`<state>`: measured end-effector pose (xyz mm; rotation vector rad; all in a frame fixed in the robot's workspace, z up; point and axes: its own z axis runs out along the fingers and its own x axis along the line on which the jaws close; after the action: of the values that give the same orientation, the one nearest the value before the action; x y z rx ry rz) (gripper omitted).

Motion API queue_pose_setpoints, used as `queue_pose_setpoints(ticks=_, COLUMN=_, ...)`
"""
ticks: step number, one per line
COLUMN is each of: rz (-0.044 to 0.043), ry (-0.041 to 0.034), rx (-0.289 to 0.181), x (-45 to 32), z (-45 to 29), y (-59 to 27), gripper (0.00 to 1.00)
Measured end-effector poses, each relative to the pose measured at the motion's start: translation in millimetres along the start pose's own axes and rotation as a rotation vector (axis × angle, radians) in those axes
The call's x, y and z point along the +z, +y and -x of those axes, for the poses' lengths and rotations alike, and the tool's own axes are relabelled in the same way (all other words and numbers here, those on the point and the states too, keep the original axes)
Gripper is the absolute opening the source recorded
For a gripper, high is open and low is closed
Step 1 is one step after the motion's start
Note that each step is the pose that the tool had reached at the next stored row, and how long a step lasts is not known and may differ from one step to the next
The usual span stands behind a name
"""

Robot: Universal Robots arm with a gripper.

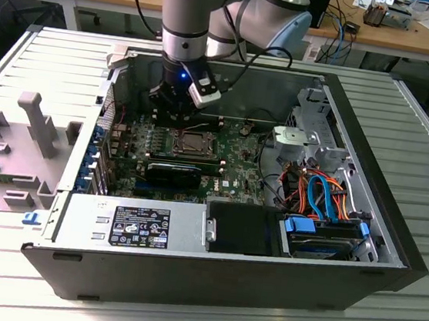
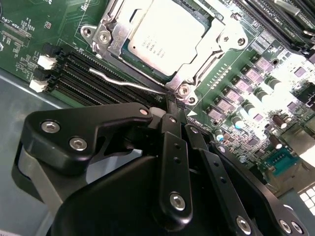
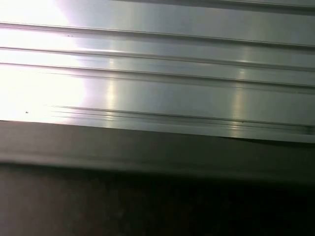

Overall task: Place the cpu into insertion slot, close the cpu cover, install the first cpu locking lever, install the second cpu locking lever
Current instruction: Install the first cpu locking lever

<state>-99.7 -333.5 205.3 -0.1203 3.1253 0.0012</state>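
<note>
In the second wrist view the silver-grey cpu (image 2: 165, 37) lies in the insertion slot (image 2: 106, 34) on the green board. The metal cpu cover (image 2: 209, 46) is down over the cpu's edges. A thin silver locking lever (image 2: 125, 82) runs along one side of the socket, standing slightly off it. My gripper (image 2: 173, 105) is shut, its black fingertips together right at the lever's hinge end by the socket corner; contact cannot be told. In the exterior view the gripper (image 1: 174, 117) hangs inside the case just beyond the socket (image 1: 193, 144).
Black memory slots (image 2: 74, 73) lie beside the lever. A long black block (image 1: 174, 175), the power supply (image 1: 133, 225) and a drive bay with coloured cables (image 1: 327, 196) stand in the case. A grey fixture (image 1: 41, 121) sits at the exterior view's left.
</note>
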Motion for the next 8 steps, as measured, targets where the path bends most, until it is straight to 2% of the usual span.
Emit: queue_pose_setpoints(ticks=8, rz=0.0002, ry=-0.0003, rx=-0.004, x=1.6, z=6.8, y=-0.1, gripper=0.11)
